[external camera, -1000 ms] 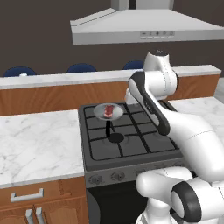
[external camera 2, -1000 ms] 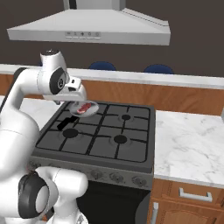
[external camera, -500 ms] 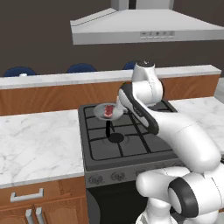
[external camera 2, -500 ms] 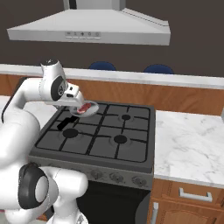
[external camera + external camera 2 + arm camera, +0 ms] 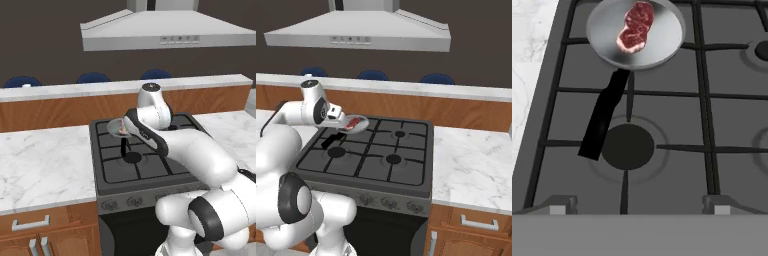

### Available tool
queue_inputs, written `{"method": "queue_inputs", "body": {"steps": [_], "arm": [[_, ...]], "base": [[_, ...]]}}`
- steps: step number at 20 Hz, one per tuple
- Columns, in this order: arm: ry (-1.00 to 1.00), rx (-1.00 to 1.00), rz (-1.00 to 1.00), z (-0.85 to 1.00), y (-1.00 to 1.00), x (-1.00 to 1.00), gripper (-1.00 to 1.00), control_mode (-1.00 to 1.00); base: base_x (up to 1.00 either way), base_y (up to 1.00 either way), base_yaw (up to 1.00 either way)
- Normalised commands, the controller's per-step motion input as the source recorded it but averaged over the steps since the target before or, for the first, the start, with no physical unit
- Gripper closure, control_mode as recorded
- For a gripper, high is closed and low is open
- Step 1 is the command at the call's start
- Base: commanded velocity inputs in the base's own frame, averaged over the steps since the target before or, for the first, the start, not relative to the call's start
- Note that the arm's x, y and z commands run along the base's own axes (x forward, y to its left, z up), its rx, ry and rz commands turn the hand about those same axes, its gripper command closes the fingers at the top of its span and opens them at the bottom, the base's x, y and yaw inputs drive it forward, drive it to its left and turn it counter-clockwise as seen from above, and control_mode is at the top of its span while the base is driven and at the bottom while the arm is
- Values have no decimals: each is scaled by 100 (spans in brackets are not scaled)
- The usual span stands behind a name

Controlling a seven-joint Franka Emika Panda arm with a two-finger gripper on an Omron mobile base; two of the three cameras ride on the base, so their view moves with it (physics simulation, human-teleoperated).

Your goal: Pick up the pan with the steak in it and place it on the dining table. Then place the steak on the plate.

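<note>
The pan (image 5: 637, 35), small, round and grey, sits on the back left of the stove, and the red steak (image 5: 635, 26) lies in it. Its black handle (image 5: 603, 116) runs toward me over the front left burner. My gripper (image 5: 639, 206) hovers above that burner, open, with nothing between its fingertips (image 5: 562, 205), short of the handle's end. From the base cameras the pan (image 5: 116, 127) (image 5: 354, 125) is partly covered by my hand. The dining table (image 5: 75, 91) (image 5: 406, 86) runs behind the stove. The plate is out of view.
A black gas stove (image 5: 145, 167) (image 5: 373, 155) is set between marble worktops (image 5: 45, 165) (image 5: 476, 165). A grey hood (image 5: 165, 32) hangs overhead. Dark blue stools (image 5: 92, 77) stand behind the dining table.
My arm has swung down and toward the pan's side of the stove. The pan and steak have not moved. The jaws have stayed open.
</note>
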Motion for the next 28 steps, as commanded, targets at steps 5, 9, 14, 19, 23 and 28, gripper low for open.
{"method": "queue_inputs", "body": {"steps": [5, 9, 14, 19, 23, 28], "arm": [[-3, 0, -2, -39, 34, 29, -100, -100], [-6, -3, -1, -27, 7, 6, -100, -100], [-3, 0, 0, -27, 6, 9, -100, -100], [-3, 0, 0, -16, 7, 0, -100, -100], [-1, 0, 0, -29, 13, 6, -100, -100], [-1, 0, -1, -25, 17, 18, -100, -100]], "base": [[0, 0, 0], [0, 0, 0], [0, 0, 0], [0, 0, 0], [0, 0, 0], [0, 0, 0]]}}
